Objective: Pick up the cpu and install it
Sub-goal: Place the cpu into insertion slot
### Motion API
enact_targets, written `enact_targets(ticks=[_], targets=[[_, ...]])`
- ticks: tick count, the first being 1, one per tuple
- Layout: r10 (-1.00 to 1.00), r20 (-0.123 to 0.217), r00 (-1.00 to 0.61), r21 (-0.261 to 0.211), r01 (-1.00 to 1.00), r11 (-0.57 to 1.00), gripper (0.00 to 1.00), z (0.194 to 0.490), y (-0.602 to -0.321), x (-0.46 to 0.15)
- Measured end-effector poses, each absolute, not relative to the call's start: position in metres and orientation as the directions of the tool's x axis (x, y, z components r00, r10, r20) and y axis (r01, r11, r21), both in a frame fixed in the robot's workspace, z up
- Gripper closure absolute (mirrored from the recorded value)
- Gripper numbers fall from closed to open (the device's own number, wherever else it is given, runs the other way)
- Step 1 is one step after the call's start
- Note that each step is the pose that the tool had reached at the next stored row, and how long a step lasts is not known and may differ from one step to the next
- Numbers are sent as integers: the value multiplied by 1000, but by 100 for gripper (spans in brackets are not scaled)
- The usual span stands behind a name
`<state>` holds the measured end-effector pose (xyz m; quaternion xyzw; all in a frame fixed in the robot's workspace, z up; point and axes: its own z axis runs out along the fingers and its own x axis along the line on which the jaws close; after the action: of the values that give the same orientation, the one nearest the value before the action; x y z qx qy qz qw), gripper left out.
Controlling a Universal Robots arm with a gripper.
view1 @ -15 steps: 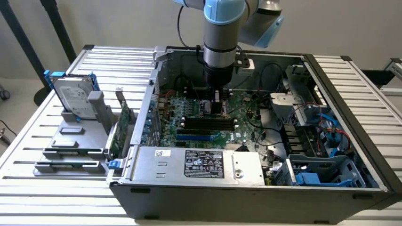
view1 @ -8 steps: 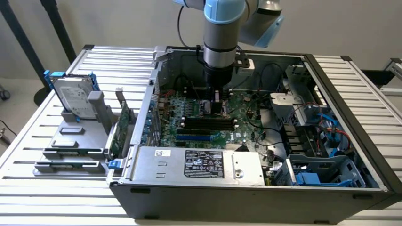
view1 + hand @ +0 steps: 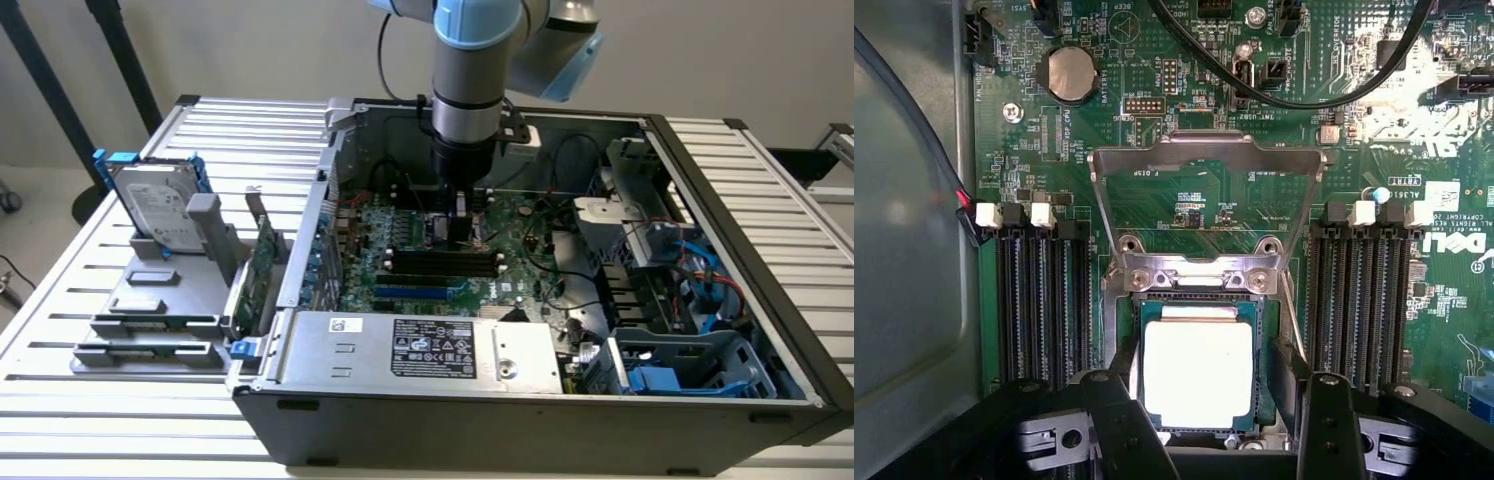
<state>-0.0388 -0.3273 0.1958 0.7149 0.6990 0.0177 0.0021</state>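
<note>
Pointing straight down, fingers flanking cpu

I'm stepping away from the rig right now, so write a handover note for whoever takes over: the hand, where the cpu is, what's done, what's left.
The hand is open, low inside the computer case, with its fingers on either side of the cpu.
The cpu lies flat in the socket; I cannot tell whether the fingers touch it.
Done: the cpu is in the socket.
Left: the retention frame stands raised, not closed over the cpu.
</note>
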Motion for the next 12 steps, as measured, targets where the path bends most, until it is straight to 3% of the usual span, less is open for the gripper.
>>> enact_targets(ticks=[12], targets=[[999, 23, 22, 28, 999, -23, 38, 205, -327, -39]])
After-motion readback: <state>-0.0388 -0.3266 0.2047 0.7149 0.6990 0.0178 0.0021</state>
